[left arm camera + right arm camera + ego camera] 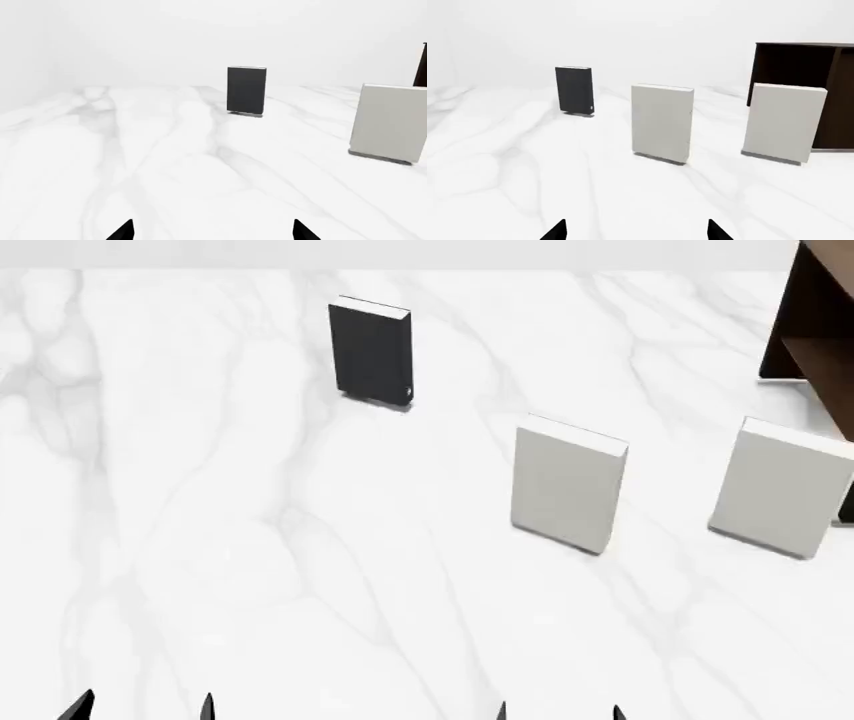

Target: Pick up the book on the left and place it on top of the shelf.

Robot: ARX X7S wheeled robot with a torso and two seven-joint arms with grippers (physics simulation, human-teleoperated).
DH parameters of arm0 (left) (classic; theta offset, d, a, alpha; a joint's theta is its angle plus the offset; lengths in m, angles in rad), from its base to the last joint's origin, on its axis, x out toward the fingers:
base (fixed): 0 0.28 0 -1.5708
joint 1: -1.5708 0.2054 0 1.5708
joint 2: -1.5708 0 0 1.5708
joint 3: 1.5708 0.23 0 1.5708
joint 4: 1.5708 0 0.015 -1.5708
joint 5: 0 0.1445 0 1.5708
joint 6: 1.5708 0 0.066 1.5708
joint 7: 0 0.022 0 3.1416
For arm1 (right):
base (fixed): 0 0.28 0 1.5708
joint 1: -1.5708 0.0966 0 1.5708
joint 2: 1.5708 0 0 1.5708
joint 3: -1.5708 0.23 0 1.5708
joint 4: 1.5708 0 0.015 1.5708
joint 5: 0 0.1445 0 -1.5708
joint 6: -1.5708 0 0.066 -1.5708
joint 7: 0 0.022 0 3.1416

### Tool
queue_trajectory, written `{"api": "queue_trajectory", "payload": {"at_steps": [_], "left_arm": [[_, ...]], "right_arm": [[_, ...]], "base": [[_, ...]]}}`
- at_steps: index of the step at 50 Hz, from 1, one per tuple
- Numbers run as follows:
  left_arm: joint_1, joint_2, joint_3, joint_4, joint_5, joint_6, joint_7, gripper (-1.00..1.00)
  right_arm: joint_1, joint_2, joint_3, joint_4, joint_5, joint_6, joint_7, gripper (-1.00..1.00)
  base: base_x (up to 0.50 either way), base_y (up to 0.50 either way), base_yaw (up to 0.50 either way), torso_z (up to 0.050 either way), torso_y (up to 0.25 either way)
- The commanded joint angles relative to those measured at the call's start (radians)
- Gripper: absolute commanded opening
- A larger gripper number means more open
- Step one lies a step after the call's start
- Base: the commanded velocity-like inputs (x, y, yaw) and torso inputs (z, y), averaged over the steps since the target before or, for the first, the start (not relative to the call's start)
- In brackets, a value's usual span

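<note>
The black book (371, 350) stands upright on the white marble table (240, 540), far left of the other books. It also shows in the left wrist view (246, 90) and the right wrist view (574, 90). The dark brown shelf (814, 330) stands at the far right edge; it shows in the right wrist view (800, 65) too. My left gripper (143, 708) is open and empty near the front edge, well short of the book. My right gripper (558, 712) is open and empty at the front. Only the fingertips of both show.
Two pale grey-white books stand upright: one in the middle (567, 483), one to the right (781, 487) just in front of the shelf. In the left wrist view the nearer pale book (390, 123) stands right of the black book.
</note>
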Motion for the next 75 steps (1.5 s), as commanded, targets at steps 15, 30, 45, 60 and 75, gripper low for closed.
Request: {"api": "queue_trajectory", "payload": {"at_steps": [15,30,45,60,75], "left_arm": [[-0.015,-0.053,0.063,0.001,-0.061,-0.070,-0.058,1.00],[-0.015,-0.073,0.088,-0.013,-0.084,-0.049,-0.078,1.00],[-0.018,-0.090,0.106,-0.014,-0.100,-0.043,-0.100,1.00],[-0.346,-0.172,0.071,0.529,-0.238,-0.832,-0.184,1.00],[-0.818,-0.184,0.004,0.583,-0.344,-1.270,-0.193,1.00]], "right_arm": [[0.009,0.052,-0.065,0.001,0.051,0.027,0.071,1.00],[0.005,0.077,-0.092,-0.012,0.086,0.033,0.080,1.00],[0.014,0.088,-0.107,-0.002,0.090,0.033,0.117,1.00],[0.293,0.152,-0.110,-0.544,0.155,0.824,0.187,1.00],[0.902,0.138,0.038,-0.660,0.312,1.507,0.146,1.00]], "base": [[0.00,0.00,0.00,0.000,0.000],[0.00,-0.10,0.00,0.000,0.000],[0.00,-0.36,0.00,0.000,0.000],[0.00,0.00,0.00,0.000,0.000],[0.05,0.00,0.00,0.000,0.000]]}}
